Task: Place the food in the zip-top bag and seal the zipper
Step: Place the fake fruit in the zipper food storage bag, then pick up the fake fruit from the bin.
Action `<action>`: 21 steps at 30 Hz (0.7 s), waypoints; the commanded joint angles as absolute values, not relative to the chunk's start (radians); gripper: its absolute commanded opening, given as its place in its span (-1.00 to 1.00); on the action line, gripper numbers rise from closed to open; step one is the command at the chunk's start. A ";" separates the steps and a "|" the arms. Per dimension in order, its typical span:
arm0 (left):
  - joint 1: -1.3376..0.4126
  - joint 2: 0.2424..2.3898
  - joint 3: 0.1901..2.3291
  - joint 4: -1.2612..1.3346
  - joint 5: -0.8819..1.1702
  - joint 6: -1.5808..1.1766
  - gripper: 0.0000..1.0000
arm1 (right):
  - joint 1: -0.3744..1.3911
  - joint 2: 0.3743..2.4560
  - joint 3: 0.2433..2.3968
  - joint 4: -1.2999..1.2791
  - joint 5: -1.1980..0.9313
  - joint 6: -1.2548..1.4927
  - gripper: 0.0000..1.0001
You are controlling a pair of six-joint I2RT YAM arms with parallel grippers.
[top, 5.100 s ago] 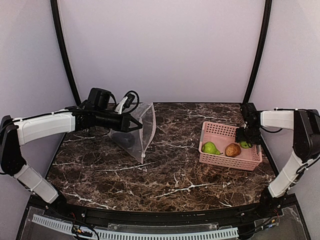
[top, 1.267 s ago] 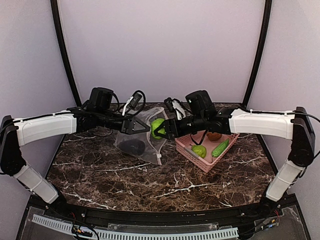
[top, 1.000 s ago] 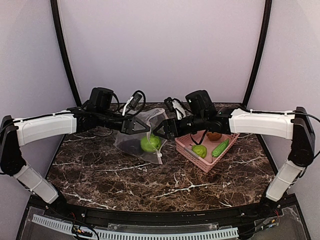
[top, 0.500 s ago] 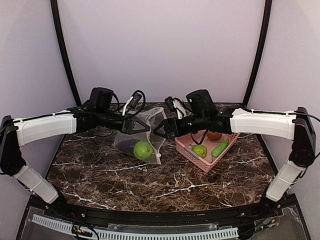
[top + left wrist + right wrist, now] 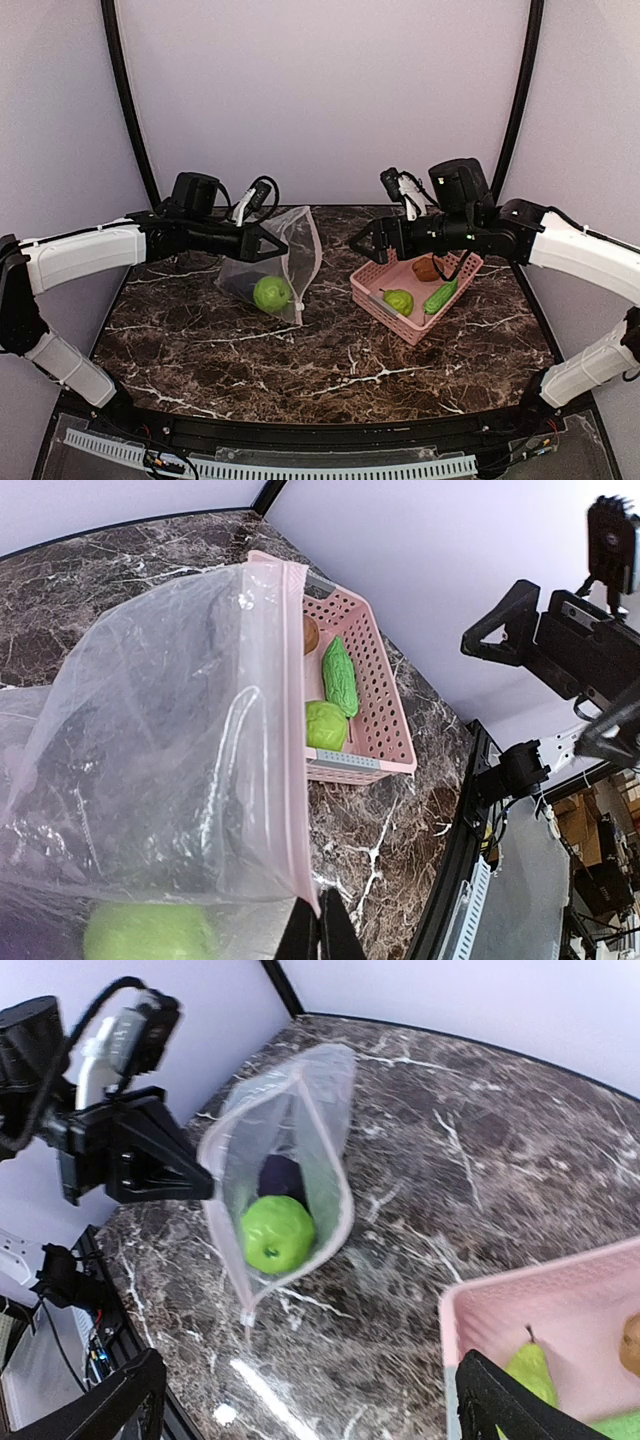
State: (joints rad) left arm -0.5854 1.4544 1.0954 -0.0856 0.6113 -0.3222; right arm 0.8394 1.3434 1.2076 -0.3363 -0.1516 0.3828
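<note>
Pinching the zip-top bag (image 5: 303,252), the left pincer (image 5: 284,245) holds its mouth facing the spread right pincer (image 5: 354,242).

White rounded shells along left arm (image 5: 85,255) and right arm (image 5: 590,250); black joints, black wrists, black triangular fingers (image 5: 268,243); looped black-and-white cables (image 5: 258,195) above each wrist.
</note>
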 commanded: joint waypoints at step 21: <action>-0.584 1.394 1.126 -0.112 0.627 -0.278 -0.99 | 0.595 1.556 1.083 -0.544 -0.031 0.398 0.87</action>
State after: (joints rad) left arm -0.5854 1.3949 1.1137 -0.1226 0.6094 -0.2733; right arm 0.5983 1.4914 1.0748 -0.5739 -0.0158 0.4202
